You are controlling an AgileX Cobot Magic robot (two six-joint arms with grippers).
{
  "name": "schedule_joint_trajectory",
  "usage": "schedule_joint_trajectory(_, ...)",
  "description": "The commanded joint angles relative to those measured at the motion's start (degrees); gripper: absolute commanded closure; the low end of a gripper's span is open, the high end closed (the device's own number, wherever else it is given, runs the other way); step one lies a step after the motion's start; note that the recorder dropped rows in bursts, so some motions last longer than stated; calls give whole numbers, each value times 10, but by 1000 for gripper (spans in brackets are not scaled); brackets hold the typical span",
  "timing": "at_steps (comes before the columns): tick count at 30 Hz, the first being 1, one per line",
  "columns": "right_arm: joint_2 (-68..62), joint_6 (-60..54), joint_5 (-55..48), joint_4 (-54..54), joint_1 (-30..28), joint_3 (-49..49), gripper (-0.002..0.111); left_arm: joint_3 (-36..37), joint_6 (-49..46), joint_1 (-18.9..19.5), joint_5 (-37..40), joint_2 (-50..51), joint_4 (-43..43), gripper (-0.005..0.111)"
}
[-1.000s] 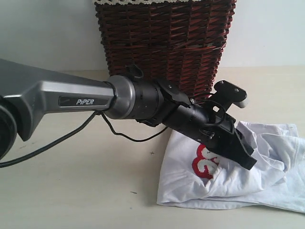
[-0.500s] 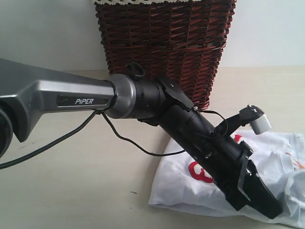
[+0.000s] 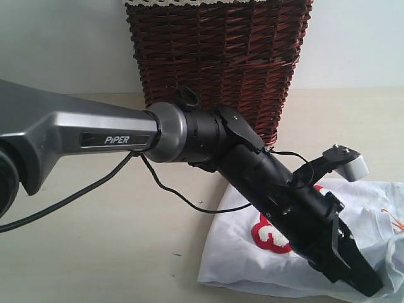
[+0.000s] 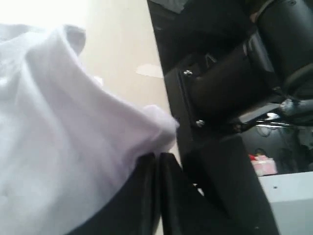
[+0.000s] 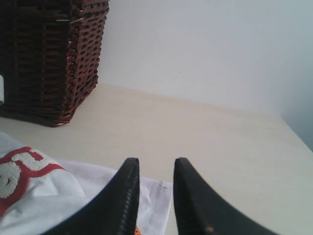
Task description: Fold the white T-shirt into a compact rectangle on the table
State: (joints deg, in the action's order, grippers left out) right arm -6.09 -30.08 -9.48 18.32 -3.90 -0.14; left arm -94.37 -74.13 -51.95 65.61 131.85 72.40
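**Exterior view:** The left arm (image 3: 82, 136) reaches in from 9 o'clock and slants down toward 5 o'clock. Its left hand (image 3: 369, 287) sits low on the white T-shirt (image 3: 246, 262), which lies rumpled on the counter (image 3: 95, 252) at 4 to 5 o'clock. A dark wicker basket (image 3: 214, 63) stands at 12 o'clock, just behind the shirt, its inside out of view.

**Left wrist view:** The left hand's fingers (image 4: 144, 196) are pressed tight together, with a bunched fold of the shirt caught at their tips.

**Right wrist view:** The right hand (image 5: 152, 169) hovers over the shirt's edge, its fingers a narrow gap apart with nothing between them. The shirt's red-outlined lettering (image 5: 19, 169) shows beside it, with the basket near the shirt.
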Motion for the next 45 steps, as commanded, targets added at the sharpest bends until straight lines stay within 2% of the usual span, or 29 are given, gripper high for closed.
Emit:
schedule_joint_trajectory(1, 0, 0, 5, 2, -3, 1, 83, -1, 51, 2, 44, -10, 11, 107)
schedule_joint_trajectory(21, 0, 0, 5, 2, -3, 1, 83, -2, 56, 7, 44, -8, 3, 106)
schedule_joint_trajectory(24, 0, 0, 5, 2, -3, 1, 83, -2, 45, 7, 37, -8, -8, 94)
schedule_joint_trajectory(29, 0, 0, 5, 2, -3, 1, 83, -2, 43, 7, 44, -8, -14, 51)
schedule_joint_trajectory(31, 0, 0, 5, 2, -3, 1, 83, -2, 43, 7, 44, -8, -14, 40)
schedule_joint_trajectory(33, 0, 0, 5, 2, -3, 1, 83, -2, 43, 8, 44, -8, -15, 36)
schedule_joint_trajectory(35, 0, 0, 5, 2, -3, 1, 83, -3, 41, 15, 39, -8, -7, 38)
schedule_joint_trajectory(37, 0, 0, 5, 2, -3, 1, 83, -3, 33, 23, -12, -12, 13, 44)
schedule_joint_trajectory(40, 0, 0, 5, 2, -3, 1, 83, -8, -74, 28, -92, -16, 29, 52)
schedule_joint_trajectory(45, 0, 0, 5, 2, -3, 1, 83, -34, -390, 33, -180, -14, -19, 39)
